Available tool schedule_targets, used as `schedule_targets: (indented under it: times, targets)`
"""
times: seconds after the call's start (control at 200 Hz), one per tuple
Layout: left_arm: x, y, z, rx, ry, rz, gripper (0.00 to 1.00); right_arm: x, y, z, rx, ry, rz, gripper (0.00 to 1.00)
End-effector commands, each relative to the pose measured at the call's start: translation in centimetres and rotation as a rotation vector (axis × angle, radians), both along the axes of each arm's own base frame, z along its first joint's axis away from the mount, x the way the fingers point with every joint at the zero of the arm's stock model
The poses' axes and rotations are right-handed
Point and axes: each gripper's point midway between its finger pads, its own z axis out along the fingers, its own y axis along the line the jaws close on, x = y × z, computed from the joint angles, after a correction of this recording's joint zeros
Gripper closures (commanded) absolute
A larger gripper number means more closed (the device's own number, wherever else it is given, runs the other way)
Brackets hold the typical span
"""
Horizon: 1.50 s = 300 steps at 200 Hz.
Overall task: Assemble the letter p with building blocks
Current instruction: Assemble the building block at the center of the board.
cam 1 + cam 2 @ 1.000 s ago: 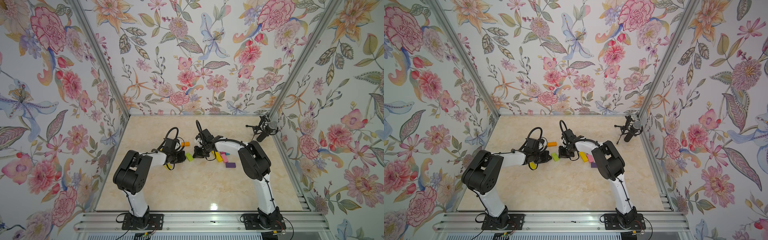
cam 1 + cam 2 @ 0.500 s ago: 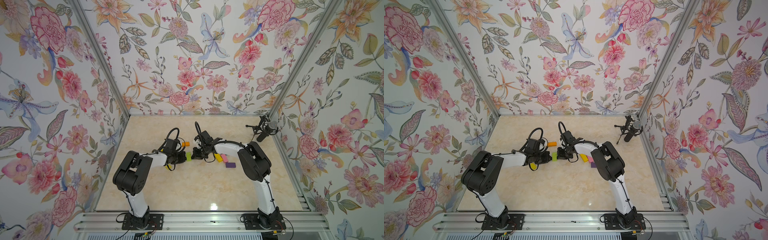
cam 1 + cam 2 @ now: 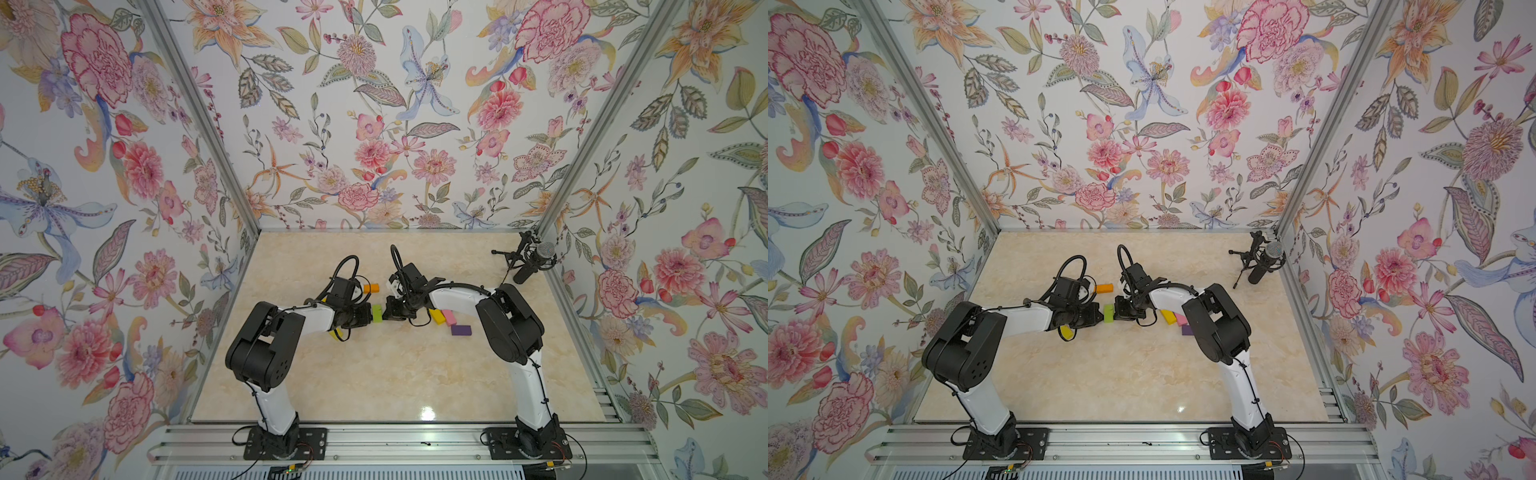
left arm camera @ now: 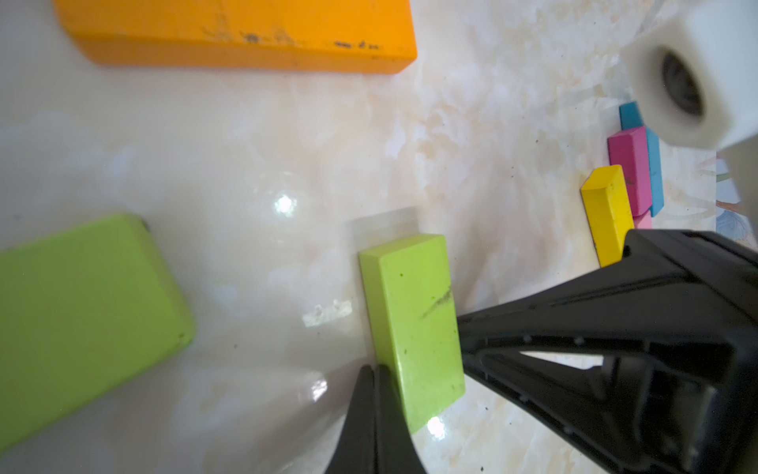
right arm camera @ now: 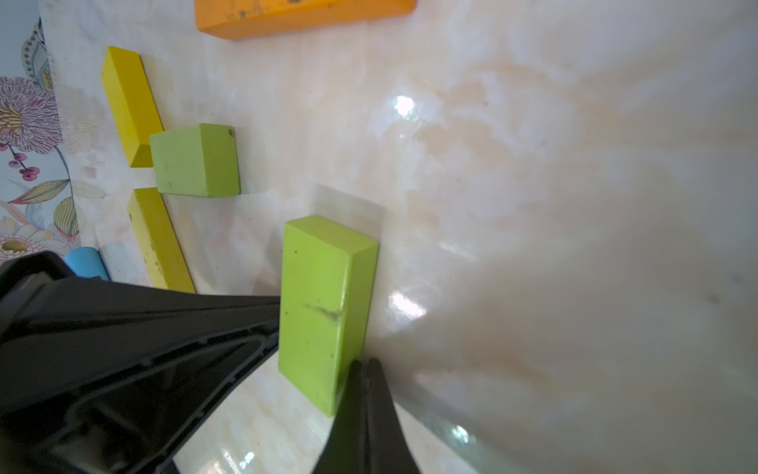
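**On the marbled table (image 3: 374, 374): two-sided contact**

Small lime-green rectangular brick (image 3: 377, 313) sits between left gripper (image 4: 372, 372) at 9 o'clock and right gripper (image 5: 365, 366) at 3; both closed jaws touch it. Flat orange brick (image 3: 371, 287) lies beyond, at 12.

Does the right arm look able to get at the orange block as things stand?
Probably yes: the orange block lies alone on bare table close to the right end effector, nothing between; its shut jaws would need opening first.

You get the orange block (image 4: 238, 37) near the left claw (image 4: 373, 369) cut off by the frame edge, while the yellow block (image 3: 336, 333) behind that claw hides mostly under the left arm (image 3: 309, 318).
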Motion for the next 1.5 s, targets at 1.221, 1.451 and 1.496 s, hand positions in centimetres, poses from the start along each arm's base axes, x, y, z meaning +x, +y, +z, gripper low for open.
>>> schedule_targets:
  times: [1.221,1.451,1.496]
  targets:
    - [3.0,-0.7,-1.6,0.034,0.025,-0.019,1.0,3.5,-1.5,-3.0,0.017,0.103,-0.061,1.0]
    - [3.0,-0.2,-1.5,0.035,0.024,-0.007,1.0,4.0,-1.0,-2.7,0.029,0.097,-0.061,1.0]
    - [3.1,-0.1,-1.5,0.033,0.022,-0.002,1.0,4.0,-1.0,-2.7,0.029,0.098,-0.06,1.0]
